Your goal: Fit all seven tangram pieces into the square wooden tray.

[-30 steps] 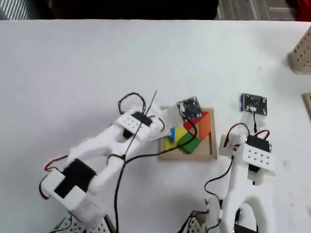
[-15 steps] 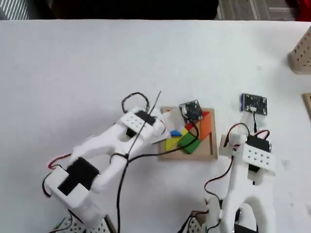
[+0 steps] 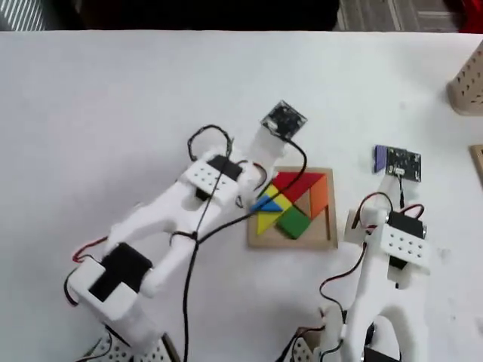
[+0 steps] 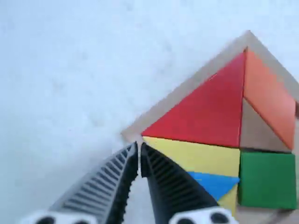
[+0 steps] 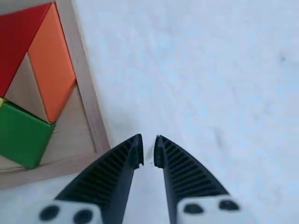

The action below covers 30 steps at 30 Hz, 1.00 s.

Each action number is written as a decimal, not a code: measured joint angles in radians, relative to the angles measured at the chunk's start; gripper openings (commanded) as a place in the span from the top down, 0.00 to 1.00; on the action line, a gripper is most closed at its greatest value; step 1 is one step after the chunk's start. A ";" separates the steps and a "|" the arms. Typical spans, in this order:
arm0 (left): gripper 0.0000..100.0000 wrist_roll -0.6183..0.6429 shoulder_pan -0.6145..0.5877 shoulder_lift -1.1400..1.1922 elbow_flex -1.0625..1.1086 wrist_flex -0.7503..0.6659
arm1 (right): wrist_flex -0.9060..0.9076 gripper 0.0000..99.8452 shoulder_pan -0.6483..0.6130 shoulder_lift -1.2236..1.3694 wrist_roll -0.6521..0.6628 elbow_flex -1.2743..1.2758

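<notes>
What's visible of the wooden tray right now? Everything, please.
The wooden tray is a shallow square of pale wood with a raised rim, flat on the white table between the arms. Inside lie a red triangle, orange parallelogram, green square, yellow pieces and a blue triangle; a triangular gap among them and floor along the right and near sides are bare. The left tool, shut, sits just outside its left side.

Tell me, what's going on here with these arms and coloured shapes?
Robots are doing a tangram puzzle. The wooden tray holds red, orange, yellow, green and blue pieces, with bare wood showing. The left gripper is shut and empty by a tray corner; the right gripper is shut and empty over the table beside it.
</notes>
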 measured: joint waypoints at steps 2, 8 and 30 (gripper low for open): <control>0.96 0.029 0.000 0.054 -0.037 -0.009 | 0.000 0.95 0.000 0.000 0.000 0.000; 0.96 0.048 0.000 0.253 -0.259 0.170 | 0.000 0.95 0.000 0.000 0.000 0.000; 0.98 0.103 0.018 0.272 -0.341 0.348 | 0.000 0.95 0.011 0.000 0.000 0.000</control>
